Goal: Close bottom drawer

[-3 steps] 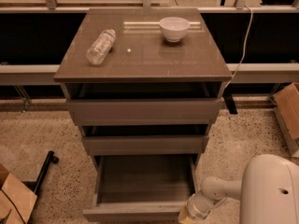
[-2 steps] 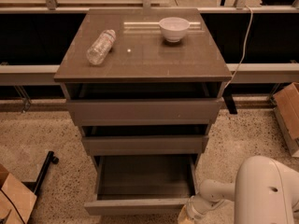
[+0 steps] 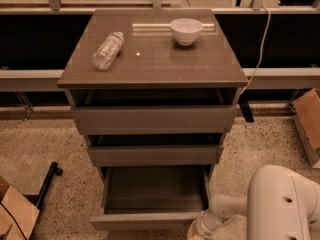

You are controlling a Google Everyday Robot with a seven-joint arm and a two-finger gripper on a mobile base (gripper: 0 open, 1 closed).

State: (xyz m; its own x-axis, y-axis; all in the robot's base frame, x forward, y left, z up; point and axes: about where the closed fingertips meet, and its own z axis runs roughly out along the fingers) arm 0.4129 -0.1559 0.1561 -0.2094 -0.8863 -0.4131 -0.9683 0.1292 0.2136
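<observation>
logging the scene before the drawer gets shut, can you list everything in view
cabinet: 1, grey-brown, centre
top drawer: 1, grey-brown, under cabinet top
middle drawer: 1, grey-brown, below it
bottom drawer: 1, grey-brown, lowest, pulled out
bottle: 1, clear, lying on cabinet, left
bowl: 1, white, on cabinet, back
cable: 1, white, right of cabinet
cardboard box: 2, brown, floor, far right and lower left
arm: 1, white, lower right
gripper: 1, bottom edge, by bottom drawer's front right corner

No lettering or number is readable from here, not even on the clear plastic bottle [image 3: 107, 50] atop the grey-brown cabinet [image 3: 165, 66], while the gripper [image 3: 196, 230] sits at the front right corner of the open grey-brown bottom drawer [image 3: 145, 220].
</observation>
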